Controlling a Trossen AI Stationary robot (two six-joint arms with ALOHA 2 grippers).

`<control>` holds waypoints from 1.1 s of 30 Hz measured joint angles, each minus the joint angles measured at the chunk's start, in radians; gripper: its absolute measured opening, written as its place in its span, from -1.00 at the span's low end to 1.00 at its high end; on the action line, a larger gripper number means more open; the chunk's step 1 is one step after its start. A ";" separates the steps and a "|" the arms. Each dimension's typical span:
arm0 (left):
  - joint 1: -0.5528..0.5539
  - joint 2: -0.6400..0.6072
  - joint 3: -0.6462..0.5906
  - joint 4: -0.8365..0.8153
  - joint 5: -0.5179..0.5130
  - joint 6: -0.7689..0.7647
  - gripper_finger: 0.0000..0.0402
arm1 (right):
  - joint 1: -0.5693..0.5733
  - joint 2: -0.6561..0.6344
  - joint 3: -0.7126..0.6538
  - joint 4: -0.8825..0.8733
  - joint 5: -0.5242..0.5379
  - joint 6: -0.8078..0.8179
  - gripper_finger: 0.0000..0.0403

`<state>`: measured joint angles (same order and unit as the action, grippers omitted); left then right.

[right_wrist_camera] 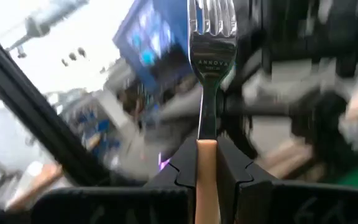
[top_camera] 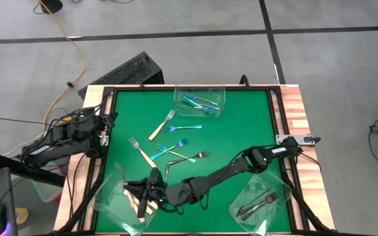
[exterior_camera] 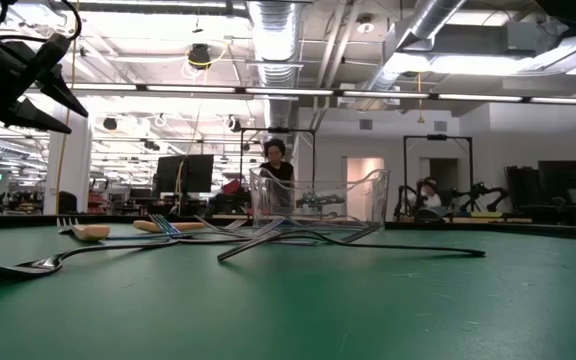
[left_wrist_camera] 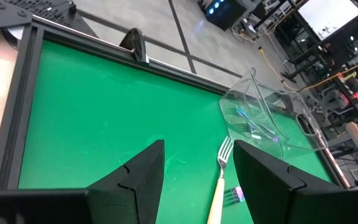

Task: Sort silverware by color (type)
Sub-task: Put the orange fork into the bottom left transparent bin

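My right gripper (top_camera: 147, 196) reaches across to the clear near-left tub (top_camera: 113, 196) and is shut on a tan-handled fork (right_wrist_camera: 210, 68). Tan-handled forks (top_camera: 134, 202) lie in that tub. The far tub (top_camera: 200, 100) holds blue-handled forks (top_camera: 192, 101), and the near-right tub (top_camera: 261, 203) holds dark grey forks (top_camera: 256, 204). Loose on the green mat lie tan-handled forks (top_camera: 161, 126) (top_camera: 141, 152), blue ones (top_camera: 188, 128) (top_camera: 176, 144) and a dark one (top_camera: 169, 168). My left gripper (left_wrist_camera: 197, 180) is open at the table's left edge. My right gripper pinches the fork by its tan handle (right_wrist_camera: 207, 165) between the two fingers (right_wrist_camera: 241, 180). The fork lies along the fingers, and its metal neck and tines (right_wrist_camera: 211, 15) stick out past the fingertips. It is lifted clear over the near-left tub.
A black raised frame (top_camera: 110, 98) borders the green mat, with wooden strips (top_camera: 294, 111) beyond it. The right arm (top_camera: 241, 164) lies slantwise over the near half of the mat. A large black box and cables (top_camera: 71, 65) lie on the floor past the far-left corner.
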<state>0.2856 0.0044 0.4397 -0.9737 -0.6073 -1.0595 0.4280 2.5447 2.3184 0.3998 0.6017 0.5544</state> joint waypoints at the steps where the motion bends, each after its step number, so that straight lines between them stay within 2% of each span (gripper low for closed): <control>1: 0.000 0.000 0.000 0.000 -0.001 0.000 -0.12 | -0.001 0.001 0.000 -0.047 -0.023 0.045 -0.82; 6: 0.000 0.000 0.000 0.000 0.000 0.000 -0.12 | -0.018 0.005 0.001 -0.205 -0.127 0.201 -0.82; 12: 0.000 0.000 0.000 0.000 -0.001 0.000 -0.12 | -0.038 0.005 0.000 -0.411 -0.154 0.333 -0.82; 26: 0.000 0.000 0.000 0.000 -0.026 0.000 -0.12 | -0.097 0.014 0.001 -0.547 -0.404 0.374 -0.82; 33: 0.000 0.000 0.000 0.000 -0.028 0.000 -0.12 | -0.112 0.014 0.001 -0.503 -0.470 0.324 -0.82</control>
<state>0.2856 0.0044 0.4397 -0.9737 -0.6350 -1.0592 0.3162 2.5592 2.3191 -0.1032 0.1314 0.8785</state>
